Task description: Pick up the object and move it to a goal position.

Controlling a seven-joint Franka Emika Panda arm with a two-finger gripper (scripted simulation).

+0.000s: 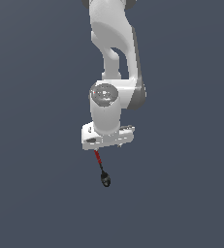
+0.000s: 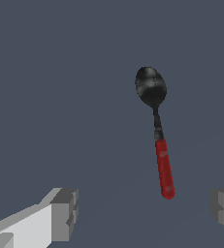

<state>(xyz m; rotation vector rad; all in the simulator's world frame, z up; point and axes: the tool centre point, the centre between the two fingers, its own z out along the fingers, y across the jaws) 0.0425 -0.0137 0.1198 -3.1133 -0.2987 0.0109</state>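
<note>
In the exterior view the white arm [image 1: 114,58] is reaching down from the top of the frame, its wrist pointing at the plain dark grey table [image 1: 31,145], and the gripper [image 1: 107,140] is sitting at its lower end, its fingers hidden under the hand from this angle. The spoon [image 1: 102,169] is lying on the table just below the hand in the picture, its thin red handle running out from under the hand's edge and its black oval bowl pointing toward the bottom of the frame. In the wrist view the gripper [image 2: 145,210] is standing wide open: one grey fingertip [image 2: 65,213] is showing at one side and the other at the far side, well apart, with bare table between them. The spoon [image 2: 157,131] is lying apart from both fingers, the red end of its handle nearest the gap between them and closer to the second finger, and the black bowl is pointing away from the gripper.
</note>
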